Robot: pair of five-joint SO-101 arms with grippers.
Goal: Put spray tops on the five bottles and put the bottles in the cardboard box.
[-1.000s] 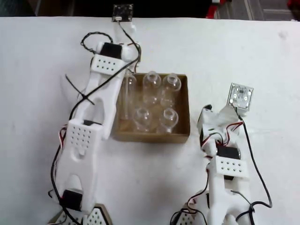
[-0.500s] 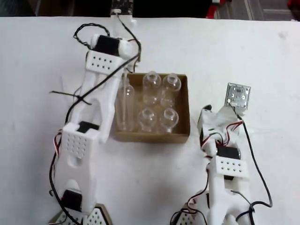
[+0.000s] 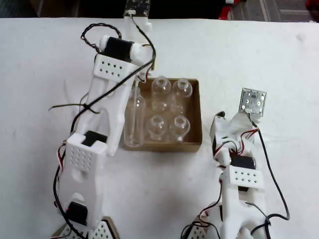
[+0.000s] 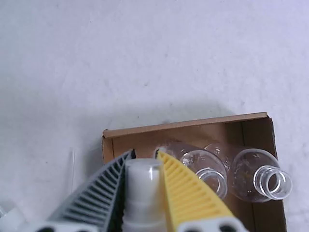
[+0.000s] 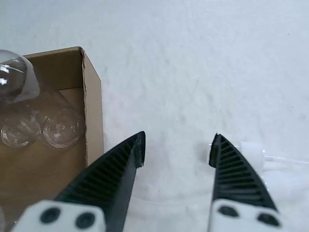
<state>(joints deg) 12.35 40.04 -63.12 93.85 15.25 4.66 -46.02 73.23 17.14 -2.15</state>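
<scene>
1. Since a second ago, the left arm (image 3: 107,99) has slid up the high view. The long bottle (image 3: 133,122) it carries now stretches further down the left column of the box (image 3: 169,146). The right arm hasn't budged.
2. The left gripper (image 4: 145,157) is clamped tight on a white top (image 4: 142,193), which I'd guess is fitted to that long bottle. The bottle looks tipped over rather than standing, and its low end sits near the box's lower-left corner in the high view.
3. The right gripper (image 5: 177,142) is spread wide with nothing in it, parked on the table (image 3: 249,50) right of the box. A loose top (image 5: 251,147) sits just past one fingertip.
4. Biggest worry: the other four bottles (image 3: 180,127) stand in the box with bare necks. They're boxed but not topped, so that part of the job isn't done.
5. The hold is on the top alone. If the top isn't seated properly, the bottle could swing or drop off.
6. If it's let go at this tilt, it could flop onto its neighbours or jam against the wall. Pushing down might shove the box sideways.
7. The right gripper could nudge that loose top away if it closes off-centre.
</scene>
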